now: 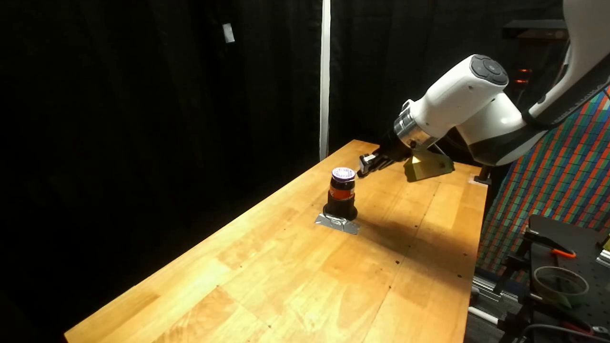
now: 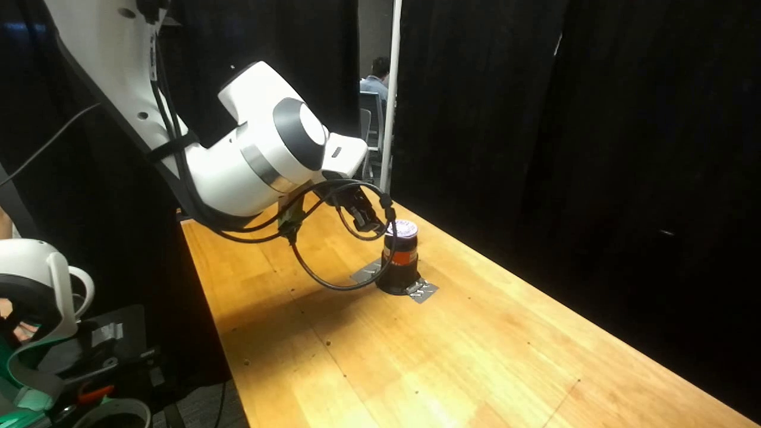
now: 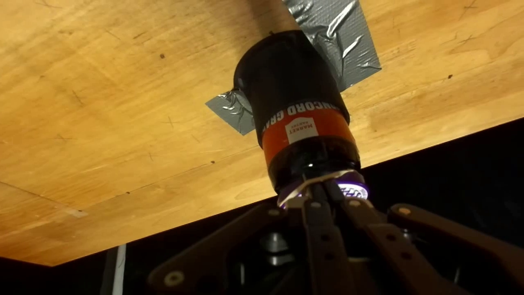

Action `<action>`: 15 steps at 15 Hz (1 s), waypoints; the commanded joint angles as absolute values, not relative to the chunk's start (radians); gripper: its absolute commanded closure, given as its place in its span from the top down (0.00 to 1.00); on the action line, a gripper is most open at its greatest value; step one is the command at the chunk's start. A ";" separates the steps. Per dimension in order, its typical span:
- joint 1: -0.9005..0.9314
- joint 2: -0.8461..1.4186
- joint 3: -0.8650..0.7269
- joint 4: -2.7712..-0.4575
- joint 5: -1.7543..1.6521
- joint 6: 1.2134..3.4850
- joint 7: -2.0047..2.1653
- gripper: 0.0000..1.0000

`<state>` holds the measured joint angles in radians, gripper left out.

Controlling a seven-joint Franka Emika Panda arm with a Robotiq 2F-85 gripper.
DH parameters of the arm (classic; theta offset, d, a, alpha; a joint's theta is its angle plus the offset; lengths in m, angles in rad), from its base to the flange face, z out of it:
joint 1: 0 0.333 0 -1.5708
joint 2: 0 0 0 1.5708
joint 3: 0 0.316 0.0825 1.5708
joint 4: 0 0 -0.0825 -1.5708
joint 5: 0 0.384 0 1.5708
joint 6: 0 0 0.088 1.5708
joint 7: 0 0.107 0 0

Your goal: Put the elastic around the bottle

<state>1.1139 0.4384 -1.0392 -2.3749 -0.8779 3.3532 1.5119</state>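
Observation:
The bottle, dark with an orange-red band and a purple-rimmed white-topped cap, stands upright in both exterior views point(image 1: 342, 194) point(image 2: 403, 257). It also fills the middle of the wrist view point(image 3: 309, 127). A thin tan elastic point(image 3: 317, 180) runs across the cap's near side in the wrist view; its far side is hidden. My gripper point(image 3: 326, 187) has its fingertips together at the elastic, beside the cap, and appears shut on it. The gripper also shows tilted down close beside the cap in both exterior views point(image 1: 362, 171) point(image 2: 378, 227).
A black holder point(image 1: 340, 208) around the bottle's base is fixed to the wooden table point(image 1: 286, 286) by silver tape point(image 1: 337, 224). A black cable loop point(image 2: 333, 288) hangs from the arm and passes in front of the bottle in an exterior view. Black curtains point(image 1: 143, 119) line the table's edge.

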 commanded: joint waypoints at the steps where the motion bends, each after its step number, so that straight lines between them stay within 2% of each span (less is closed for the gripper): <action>1: 1.196 0.482 -1.125 -2.424 -0.854 3.452 1.532 0.07; 13: 1.304 0.624 -1.239 -2.510 -0.666 3.696 1.515 0.07; 14: 1.301 0.630 -1.233 -2.516 -0.655 3.712 1.513 0.07; 15: 1.248 0.537 -1.139 -2.552 -0.512 3.666 1.324 0.08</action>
<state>1.2577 0.5945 -1.1906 -2.4710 -0.7047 3.6424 1.5243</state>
